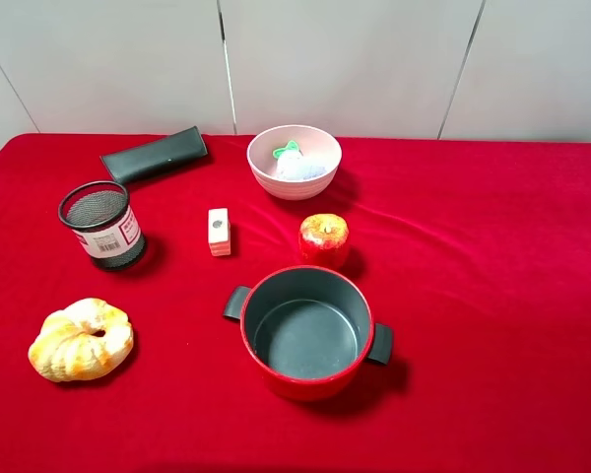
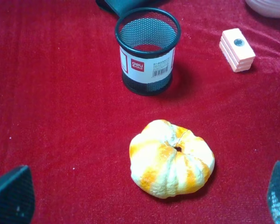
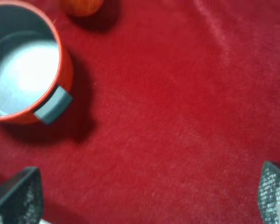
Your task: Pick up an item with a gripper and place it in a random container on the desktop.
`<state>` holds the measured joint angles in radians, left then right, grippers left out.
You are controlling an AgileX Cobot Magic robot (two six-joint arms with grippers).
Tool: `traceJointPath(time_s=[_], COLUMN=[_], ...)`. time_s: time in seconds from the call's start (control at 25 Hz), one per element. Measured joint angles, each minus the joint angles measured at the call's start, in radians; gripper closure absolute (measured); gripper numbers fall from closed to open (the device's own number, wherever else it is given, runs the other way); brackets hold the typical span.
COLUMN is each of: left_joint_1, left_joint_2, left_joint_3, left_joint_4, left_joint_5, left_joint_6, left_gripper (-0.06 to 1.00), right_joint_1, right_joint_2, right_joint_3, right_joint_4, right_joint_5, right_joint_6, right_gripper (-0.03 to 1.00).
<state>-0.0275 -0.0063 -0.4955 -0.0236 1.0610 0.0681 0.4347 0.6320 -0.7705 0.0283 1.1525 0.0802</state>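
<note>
Plush toy (image 1: 297, 164) is already lying inside the pale pink bowl (image 1: 315, 180), so you are risking undoing it. Your left pincer (image 2: 144, 198) is gaping wide over the bread bun (image 2: 171, 159), the right pincer (image 3: 149, 196) gaping over bare worktop (image 3: 186, 93) beside the red pot (image 3: 23, 65); swinging back carelessly could knock the bowl.

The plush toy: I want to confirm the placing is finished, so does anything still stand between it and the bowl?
Nothing does: the pale blue plush toy already lies inside the pink-white bowl, and both grippers are empty and away from it.
</note>
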Motion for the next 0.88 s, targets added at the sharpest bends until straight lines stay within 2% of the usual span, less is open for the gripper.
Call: traceJointPath(time_s=[0.28, 0.48, 0.72, 0.88], left_joint_1=[0.000, 0.000, 0.000, 0.000], left_joint_2=[0.000, 0.000, 0.000, 0.000], left_joint_3=[0.000, 0.000, 0.000, 0.000], left_joint_4=[0.000, 0.000, 0.000, 0.000], left_joint_5=[0.000, 0.000, 0.000, 0.000], left_joint_6=[0.000, 0.000, 0.000, 0.000], left_gripper=[-0.05, -0.05, -0.05, -0.05], right_joint_1=[-0.221, -0.344, -0.439, -0.449], right_joint_2=[-0.365, -0.571, -0.638, -0.638], right_joint_3=[0.197, 0.253, 0.274, 0.278], right_joint_4=[-0.021, -0.040, -0.063, -0.066], right_joint_5=[-0.069, -0.086, -0.115, -0.121], right_joint_6=[0.000, 0.000, 0.000, 0.000], right_gripper=[0.27, 0.27, 0.27, 0.27])
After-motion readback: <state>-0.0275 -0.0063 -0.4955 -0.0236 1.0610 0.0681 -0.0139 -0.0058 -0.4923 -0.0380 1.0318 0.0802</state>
